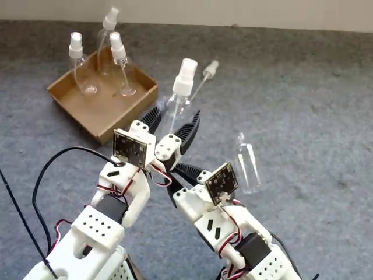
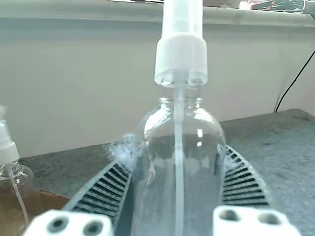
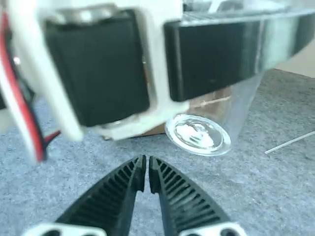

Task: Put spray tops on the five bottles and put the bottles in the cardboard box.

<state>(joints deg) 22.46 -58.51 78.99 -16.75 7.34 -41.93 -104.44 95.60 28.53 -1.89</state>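
Three topped bottles [image 1: 81, 67] sit in the cardboard box [image 1: 105, 114], the left gripper [image 1: 173, 121] clamps the fourth bottle [image 1: 178, 105], the right gripper [image 3: 147, 169] sits closed and empty beneath, and the fifth bottle [image 1: 247, 166] lies topless beside its fingers.

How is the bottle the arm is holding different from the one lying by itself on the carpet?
The held bottle carries a white spray top; the loose bottle has a bare, open neck. The held bottle is roughly upright, clamped in the left tool; the loose bottle appears to lie on its side on the carpet, touched by nothing. Both are clear and outside the cardboard box.
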